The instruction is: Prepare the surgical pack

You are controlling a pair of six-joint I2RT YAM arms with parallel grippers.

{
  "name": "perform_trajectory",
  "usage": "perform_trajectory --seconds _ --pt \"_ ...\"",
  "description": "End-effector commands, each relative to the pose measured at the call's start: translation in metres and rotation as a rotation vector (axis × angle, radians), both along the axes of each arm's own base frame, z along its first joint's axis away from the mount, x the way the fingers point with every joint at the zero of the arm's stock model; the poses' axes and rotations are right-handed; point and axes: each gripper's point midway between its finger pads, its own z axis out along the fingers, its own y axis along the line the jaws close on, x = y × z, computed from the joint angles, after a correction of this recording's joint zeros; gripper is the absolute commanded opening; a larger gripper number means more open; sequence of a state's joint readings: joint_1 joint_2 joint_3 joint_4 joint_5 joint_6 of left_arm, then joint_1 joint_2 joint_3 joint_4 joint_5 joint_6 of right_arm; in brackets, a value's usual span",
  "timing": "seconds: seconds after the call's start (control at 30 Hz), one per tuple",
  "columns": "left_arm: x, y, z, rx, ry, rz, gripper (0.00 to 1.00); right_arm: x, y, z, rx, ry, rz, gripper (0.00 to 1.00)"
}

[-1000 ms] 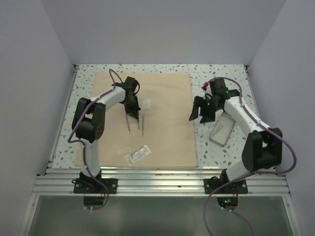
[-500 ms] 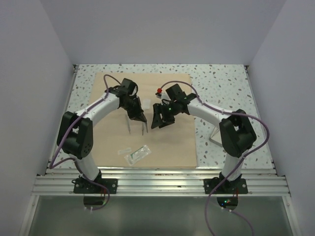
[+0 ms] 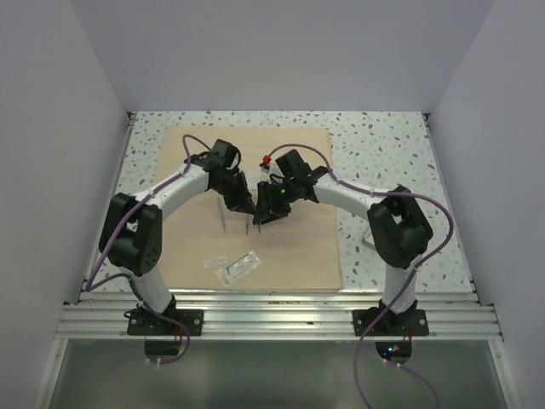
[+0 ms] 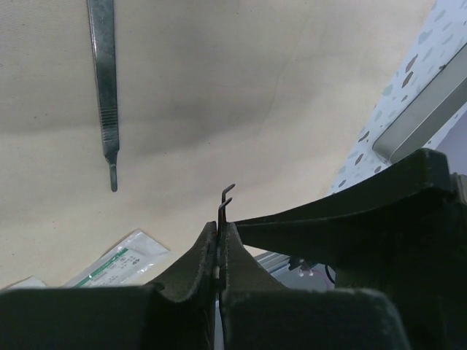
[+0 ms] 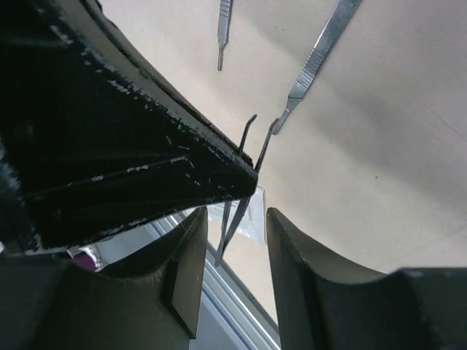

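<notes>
Work surface: flat tan board, frame centre; likely rigid, tools lying on it. Left gripper clamped on thin metal tool; right gripper apart.

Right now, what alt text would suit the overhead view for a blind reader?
Two robot arms meet above a tan board, the left gripper pinching thin metal tweezers beside the open right gripper. A clear pouch lies on the board nearer the camera.
</notes>
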State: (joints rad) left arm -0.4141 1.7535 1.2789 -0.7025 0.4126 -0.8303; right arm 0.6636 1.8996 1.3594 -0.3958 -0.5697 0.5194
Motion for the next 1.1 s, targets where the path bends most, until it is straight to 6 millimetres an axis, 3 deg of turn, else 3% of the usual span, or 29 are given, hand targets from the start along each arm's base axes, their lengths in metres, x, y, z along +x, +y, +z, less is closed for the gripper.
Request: perform_trajectory --seconds 0.0,0.07,0.1,0.17,0.2,0.3,0.37,0.4,0.47,0.5,0.57,0.73,0.8,0.83,0.93,1.07 --pt "0.011 -0.014 0.033 -0.079 -0.073 -0.002 0.0 0.007 0.015 0.011 0.05 -0.019 -0.002 0.36" --pt "0.012 -0.015 0.033 -0.078 -0.076 -0.006 0.0 0.008 0.014 0.01 0.041 -0.023 -0.008 0.24" --pt "0.012 -0.015 0.031 -0.078 -0.072 -0.008 0.0 0.008 0.011 0.009 0.03 -0.025 -0.017 0.09" --pt "0.011 -0.015 0.029 -0.08 -0.072 -0.021 0.0 0.005 0.01 0.009 0.022 -0.016 -0.02 0.0" --pt "0.014 -0.013 0.029 -0.075 -0.086 -0.023 0.26 0.004 0.005 0.005 -0.002 -0.008 -0.031 0.0" --pt "0.024 0.0 0.034 -0.046 -0.131 0.008 0.72 -0.003 -0.012 -0.006 -0.058 0.019 -0.05 0.0" --pt "0.032 0.013 0.036 -0.003 -0.16 0.02 0.81 0.002 -0.03 -0.007 -0.094 0.013 -0.098 0.0" --pt "0.037 0.025 0.037 0.016 -0.17 0.042 0.82 -0.003 -0.044 -0.015 -0.126 0.04 -0.119 0.0" --pt "0.042 0.041 0.035 0.078 -0.186 0.052 0.82 0.01 -0.074 -0.008 -0.151 0.025 -0.204 0.0" --pt "0.043 0.049 0.034 0.098 -0.188 0.061 0.82 0.004 -0.093 -0.014 -0.19 0.052 -0.234 0.0" --pt "0.041 0.059 0.027 0.138 -0.186 0.061 0.81 0.021 -0.139 -0.002 -0.25 -0.003 -0.348 0.0" --pt "0.034 0.069 0.012 0.163 -0.159 0.063 0.79 0.012 -0.27 -0.002 -0.571 0.054 -0.615 0.0" --pt "0.033 0.072 0.008 0.171 -0.145 0.066 0.78 0.003 -0.3 -0.001 -0.633 0.067 -0.681 0.0" --pt "0.033 0.074 0.007 0.173 -0.14 0.066 0.78 0.003 -0.326 -0.002 -0.675 0.079 -0.755 0.0" --pt "0.035 0.077 0.007 0.184 -0.14 0.065 0.78 -0.011 -0.368 -0.009 -0.707 0.148 -0.886 0.0" --pt "0.036 0.077 0.006 0.181 -0.138 0.06 0.77 -0.023 -0.388 -0.023 -0.727 0.194 -0.948 0.0"
